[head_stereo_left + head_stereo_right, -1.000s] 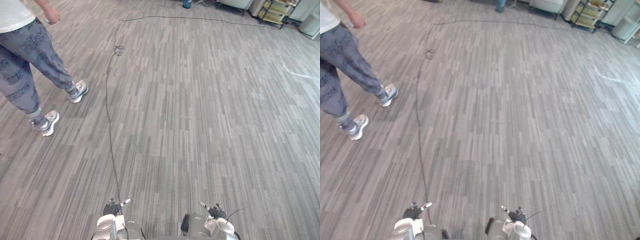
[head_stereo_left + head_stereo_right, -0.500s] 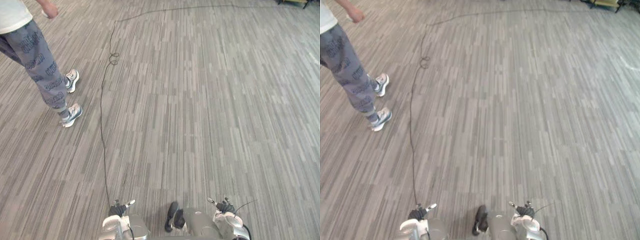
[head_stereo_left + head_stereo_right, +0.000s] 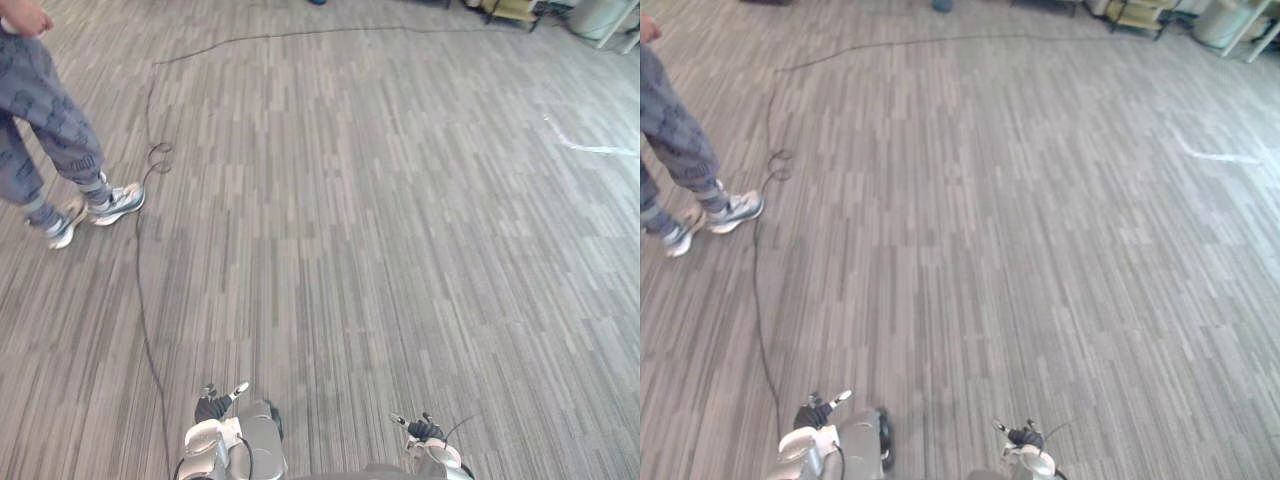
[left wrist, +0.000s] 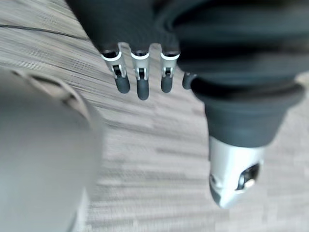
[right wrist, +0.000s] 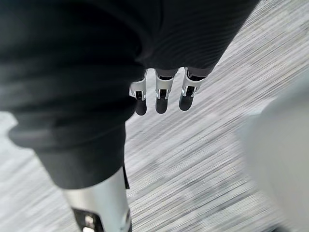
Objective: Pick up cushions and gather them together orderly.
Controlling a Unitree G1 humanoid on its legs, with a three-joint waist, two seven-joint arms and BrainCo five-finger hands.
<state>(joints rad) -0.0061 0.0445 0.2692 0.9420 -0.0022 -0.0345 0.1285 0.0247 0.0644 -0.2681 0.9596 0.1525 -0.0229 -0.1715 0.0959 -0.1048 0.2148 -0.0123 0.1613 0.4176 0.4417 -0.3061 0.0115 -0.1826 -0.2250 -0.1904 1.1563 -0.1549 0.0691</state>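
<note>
Your left hand hangs loose, fingers straight and slightly apart, gripping nothing, with grey striped floor past the tips. Same on your right hand: fingers straight, relaxed, floor beneath. Containers: a shelf rack sits far ahead and off to the right of the right hand, contents too small to tell. A person in patterned trousers and pale trainers stands ahead, well out to the left of the left hand.

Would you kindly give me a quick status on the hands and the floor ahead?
Left hand open, empty. Right hand open, empty. Person ahead left on the floor.
</note>
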